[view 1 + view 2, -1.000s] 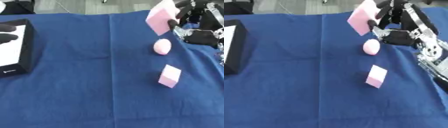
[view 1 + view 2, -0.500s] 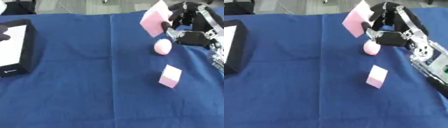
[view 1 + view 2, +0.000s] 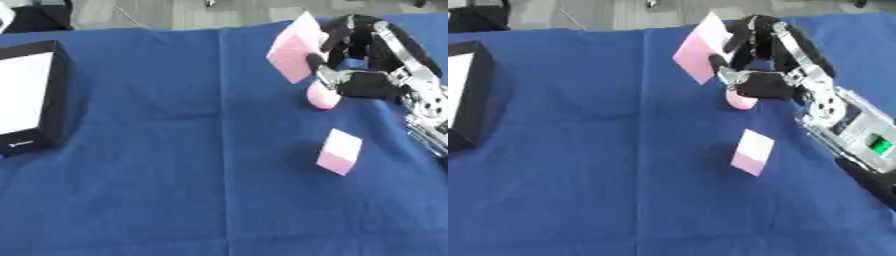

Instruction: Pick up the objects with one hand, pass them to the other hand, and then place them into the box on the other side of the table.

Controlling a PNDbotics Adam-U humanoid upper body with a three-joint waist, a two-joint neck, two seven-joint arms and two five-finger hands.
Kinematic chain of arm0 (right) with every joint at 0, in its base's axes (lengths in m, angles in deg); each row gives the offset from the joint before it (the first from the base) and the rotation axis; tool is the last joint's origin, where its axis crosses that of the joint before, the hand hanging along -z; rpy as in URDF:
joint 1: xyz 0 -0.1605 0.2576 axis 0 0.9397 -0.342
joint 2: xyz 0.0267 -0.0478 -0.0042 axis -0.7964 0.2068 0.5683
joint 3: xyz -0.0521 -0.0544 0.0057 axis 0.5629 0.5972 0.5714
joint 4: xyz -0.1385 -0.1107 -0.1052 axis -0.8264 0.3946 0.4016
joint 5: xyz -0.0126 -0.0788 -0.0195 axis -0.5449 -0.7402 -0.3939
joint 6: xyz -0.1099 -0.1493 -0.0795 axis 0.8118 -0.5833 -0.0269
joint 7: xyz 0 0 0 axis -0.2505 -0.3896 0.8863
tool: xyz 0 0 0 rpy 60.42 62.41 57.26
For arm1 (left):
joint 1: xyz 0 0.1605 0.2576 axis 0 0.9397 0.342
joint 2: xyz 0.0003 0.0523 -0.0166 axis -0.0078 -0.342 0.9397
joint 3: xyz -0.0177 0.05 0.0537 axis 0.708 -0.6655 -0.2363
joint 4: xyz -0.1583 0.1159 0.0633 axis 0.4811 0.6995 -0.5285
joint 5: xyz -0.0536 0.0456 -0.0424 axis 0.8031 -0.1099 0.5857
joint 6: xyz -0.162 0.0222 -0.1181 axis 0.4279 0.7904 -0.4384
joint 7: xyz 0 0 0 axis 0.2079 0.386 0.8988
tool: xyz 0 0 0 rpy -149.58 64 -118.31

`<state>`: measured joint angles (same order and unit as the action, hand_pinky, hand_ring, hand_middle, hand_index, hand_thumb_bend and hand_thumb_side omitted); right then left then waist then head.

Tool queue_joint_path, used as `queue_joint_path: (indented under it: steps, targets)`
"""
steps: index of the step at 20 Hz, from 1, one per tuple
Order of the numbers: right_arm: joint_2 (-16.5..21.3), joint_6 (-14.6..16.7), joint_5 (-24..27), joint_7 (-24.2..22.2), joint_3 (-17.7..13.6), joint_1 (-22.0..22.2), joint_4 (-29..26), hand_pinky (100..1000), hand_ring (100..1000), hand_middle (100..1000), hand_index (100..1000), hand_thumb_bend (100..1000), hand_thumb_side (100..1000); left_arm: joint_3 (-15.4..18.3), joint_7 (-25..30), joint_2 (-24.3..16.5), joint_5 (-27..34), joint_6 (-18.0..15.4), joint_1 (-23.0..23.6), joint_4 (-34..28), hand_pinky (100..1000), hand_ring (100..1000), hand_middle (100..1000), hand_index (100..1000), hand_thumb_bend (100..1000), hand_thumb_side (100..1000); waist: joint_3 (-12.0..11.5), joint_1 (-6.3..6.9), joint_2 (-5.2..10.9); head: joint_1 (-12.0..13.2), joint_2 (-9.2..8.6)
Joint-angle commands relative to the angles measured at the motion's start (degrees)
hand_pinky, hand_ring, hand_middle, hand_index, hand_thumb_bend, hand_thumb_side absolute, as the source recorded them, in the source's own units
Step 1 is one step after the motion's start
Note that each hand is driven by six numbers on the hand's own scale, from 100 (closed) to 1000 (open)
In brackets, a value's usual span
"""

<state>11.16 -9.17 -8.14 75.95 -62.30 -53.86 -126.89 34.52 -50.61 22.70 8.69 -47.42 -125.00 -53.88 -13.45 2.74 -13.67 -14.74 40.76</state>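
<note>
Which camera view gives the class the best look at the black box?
The left eye view: the black box shows its white inside, near wall and right wall. The right eye view cuts it at the picture's left edge, showing only a strip of it.

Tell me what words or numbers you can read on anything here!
Black box: a small white mark on its front wall near the bottom, too blurred to read.
Right arm's silver forearm: a small green patch, maybe a display, with nothing readable on it.
Pink block in the right hand, the round pink thing, the other pink block and the blue cloth: no writing visible.
</note>
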Motion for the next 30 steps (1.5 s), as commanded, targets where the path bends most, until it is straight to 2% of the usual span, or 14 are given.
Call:
queue_joint_path:
  steps: [1, 7, 14, 17, 23, 30]
  targets:
    - [0.57, -0.57, -1.78, 0.03, 0.02, -0.74, -0.84, 444, 442, 521, 486, 100, 100, -0.18, 0.95, -1.86, 0.4, 0.54, -2.84, -0.93, 875, 789, 790, 791, 100, 671, -0.08, -0.01, 1.5, -0.14, 0.44]
    - [-0.42, -2.16, -4.04, 0.65, 1.06, -0.48, -0.84, 443, 441, 520, 484, 100, 100, -1.91, 2.05, -1.43, -3.09, 4.26, -6.97, -0.93, 867, 793, 795, 792, 100, 639, 0.07, 0.11, 1.94, -0.09, 0.95]
    - [-1.13, -3.14, -6.15, 1.28, 2.14, -0.49, -0.84, 445, 440, 518, 485, 100, 100, -3.69, 3.58, -0.47, -4.35, 5.53, -11.23, -0.93, 865, 795, 798, 793, 100, 614, -0.31, 0.33, 2.17, -0.49, 0.92]
    - [-1.48, -3.0, -7.93, 1.13, 2.62, -0.65, -0.84, 446, 440, 517, 486, 100, 100, -5.06, 4.38, -0.4, -6.24, 7.61, -13.28, -0.93, 865, 799, 801, 793, 100, 586, -0.41, 0.34, 2.39, -0.5, 1.18]
    - [-2.5, -2.34, -10.83, 1.02, 3.63, -1.06, -0.84, 449, 440, 516, 487, 100, 100, -7.41, 4.65, 0.95, -10.15, 12.16, -15.9, -0.93, 867, 803, 806, 795, 100, 593, -0.37, 0.18, 2.79, -0.83, 1.95]
    - [-3.02, -2.59, -12.91, 1.57, 4.7, -1.62, -0.84, 450, 438, 513, 487, 100, 100, -9.62, 4.75, 3.5, -14.87, 19.28, -18.07, -0.93, 866, 803, 807, 796, 100, 591, -0.7, 0.25, 3.13, -1.05, 2.04]
